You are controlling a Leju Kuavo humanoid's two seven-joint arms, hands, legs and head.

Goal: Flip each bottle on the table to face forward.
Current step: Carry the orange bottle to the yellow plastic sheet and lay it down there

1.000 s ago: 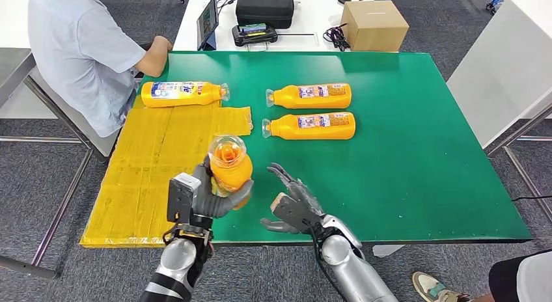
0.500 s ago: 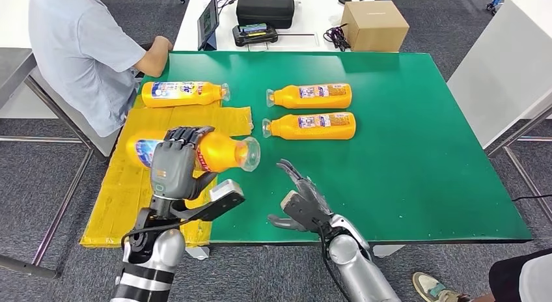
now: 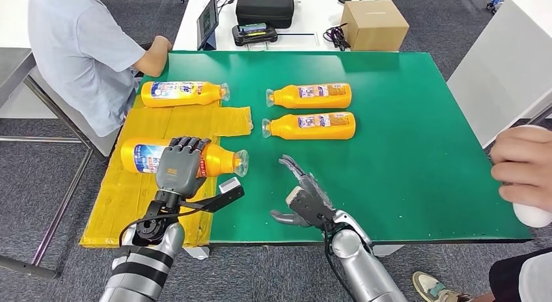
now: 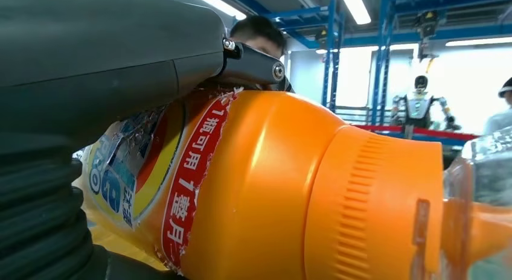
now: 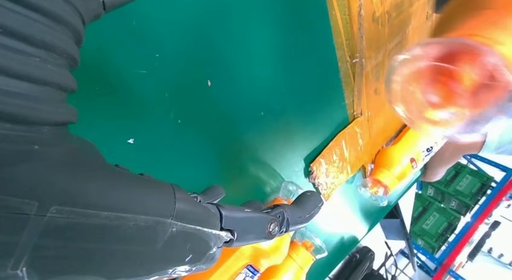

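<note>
Over yellow mat [image 3: 143, 191], left hand [image 3: 177, 170] grips bottle [image 3: 215, 160] — right hand [image 3: 307, 199] spread, empty

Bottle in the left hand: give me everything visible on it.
The bottle is orange plastic with a ribbed orange collar and a clear cap over the spout. It lies on its side over the yellow mat, cap pointing toward the green table. A blue, white and red label faces up, with a red band of white characters near the shoulder. The left hand grips its middle from above, fingers curled over the far side. Whether it rests on the mat is unclear.
</note>
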